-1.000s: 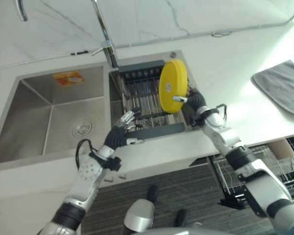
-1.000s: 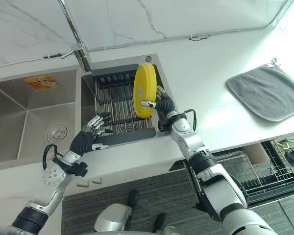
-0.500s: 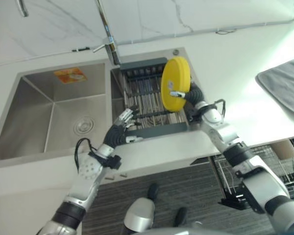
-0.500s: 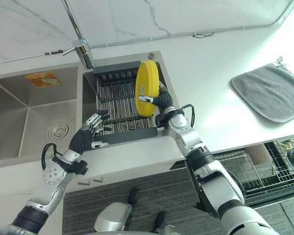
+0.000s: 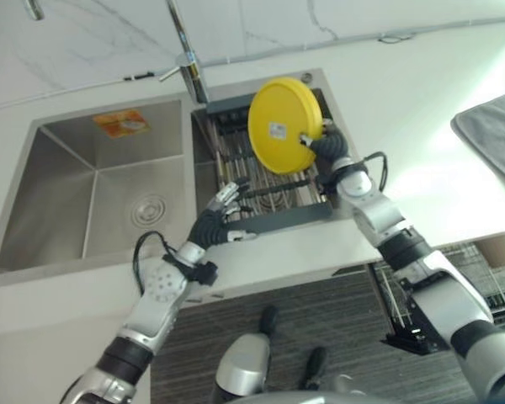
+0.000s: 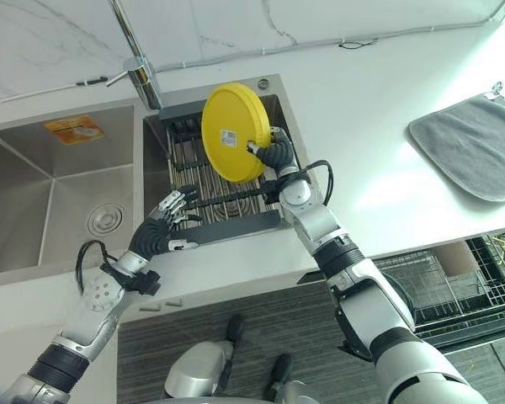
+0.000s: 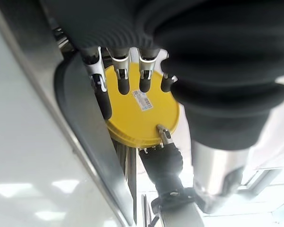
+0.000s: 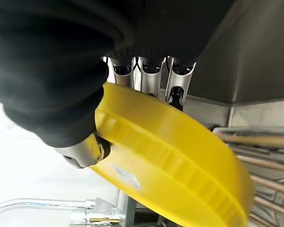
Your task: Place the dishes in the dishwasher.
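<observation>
While the left hand [image 5: 221,220] rests with fingers loosely spread at the dark front rim of the rack [image 5: 278,215], the right hand [image 6: 277,155], at its two o'clock, pinches a round yellow plate [image 6: 230,133]. Tilted above the rack's wires, the plate shows its underside with a small label.
</observation>
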